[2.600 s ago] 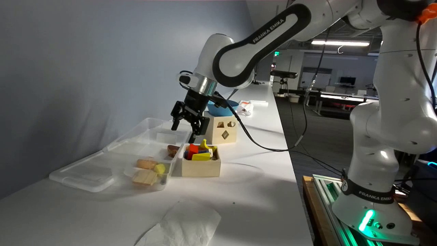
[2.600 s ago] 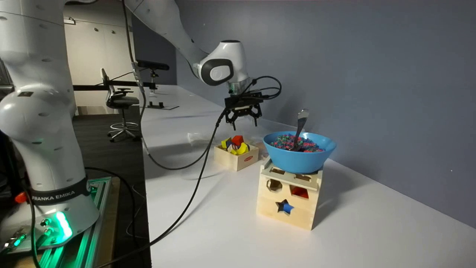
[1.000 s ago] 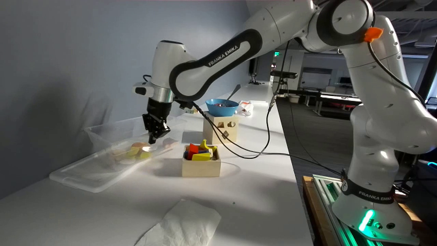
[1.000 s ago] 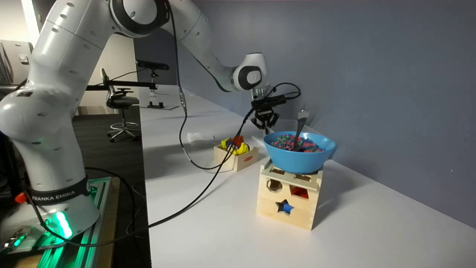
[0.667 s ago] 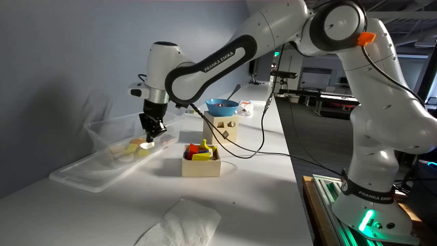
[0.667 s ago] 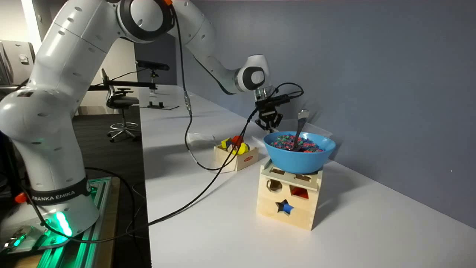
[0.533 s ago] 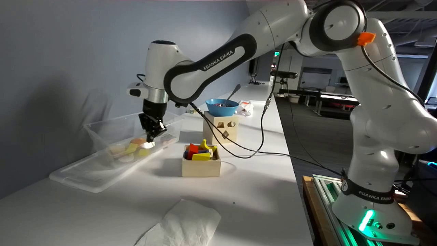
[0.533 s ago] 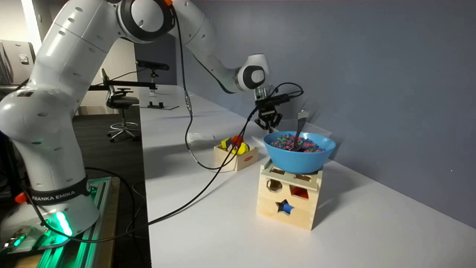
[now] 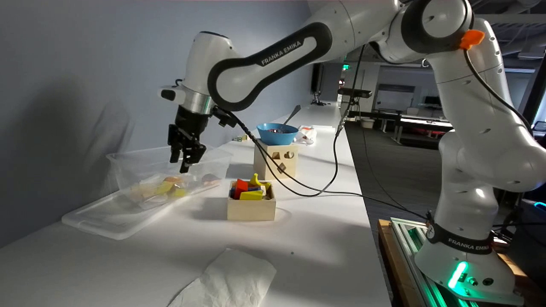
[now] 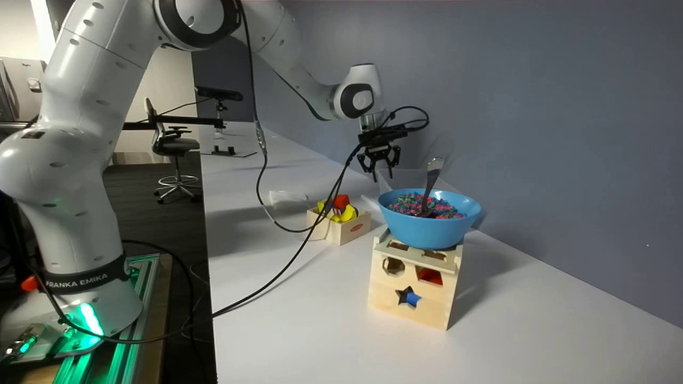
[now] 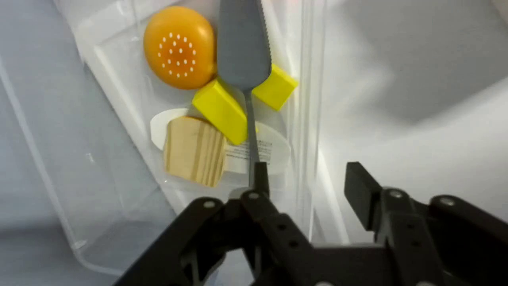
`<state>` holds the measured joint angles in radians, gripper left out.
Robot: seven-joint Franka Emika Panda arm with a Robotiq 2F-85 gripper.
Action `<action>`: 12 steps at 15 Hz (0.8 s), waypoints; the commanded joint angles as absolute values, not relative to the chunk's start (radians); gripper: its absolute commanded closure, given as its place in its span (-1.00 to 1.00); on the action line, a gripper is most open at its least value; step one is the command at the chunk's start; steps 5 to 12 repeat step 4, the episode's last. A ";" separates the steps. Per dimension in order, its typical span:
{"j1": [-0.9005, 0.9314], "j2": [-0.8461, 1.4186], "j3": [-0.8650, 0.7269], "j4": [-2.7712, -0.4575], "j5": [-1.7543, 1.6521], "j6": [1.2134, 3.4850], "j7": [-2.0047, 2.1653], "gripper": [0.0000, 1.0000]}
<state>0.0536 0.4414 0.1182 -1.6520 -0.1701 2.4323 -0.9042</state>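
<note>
My gripper (image 9: 179, 163) hangs just above the near side of a clear plastic box (image 9: 130, 164) by the wall. In the wrist view the gripper (image 11: 306, 174) is open and empty, with the box's side wall (image 11: 307, 71) running between its spread fingers. Inside the box lie an orange bun with white dots (image 11: 178, 47), a grey cake server (image 11: 243, 47), a yellow block (image 11: 220, 113), a smaller yellow block (image 11: 276, 87) and a wooden slice (image 11: 194, 151). A flat clear lid (image 9: 106, 217) shows below the box's left end.
A wooden tray (image 9: 251, 212) of coloured blocks stands right of the box. Behind it, a wooden shape sorter (image 10: 413, 288) bears a blue bowl (image 10: 427, 229) with a utensil in it. White paper (image 9: 230, 277) lies in front. The arm's black cable (image 9: 305, 195) droops past the tray.
Since the oldest frames the plastic box has shifted back towards the wall. The gripper closed at its near side, then in the last half second opened and rose a little.
</note>
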 commanded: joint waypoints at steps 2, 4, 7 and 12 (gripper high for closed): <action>0.003 0.355 0.154 -1.744 -0.051 2.547 -0.864 -0.84; 0.023 0.391 0.136 -1.693 -0.102 2.513 -0.871 -0.62; 0.023 0.391 0.136 -1.693 -0.102 2.513 -0.871 -0.62; 0.023 0.391 0.136 -1.693 -0.102 2.513 -0.871 -0.62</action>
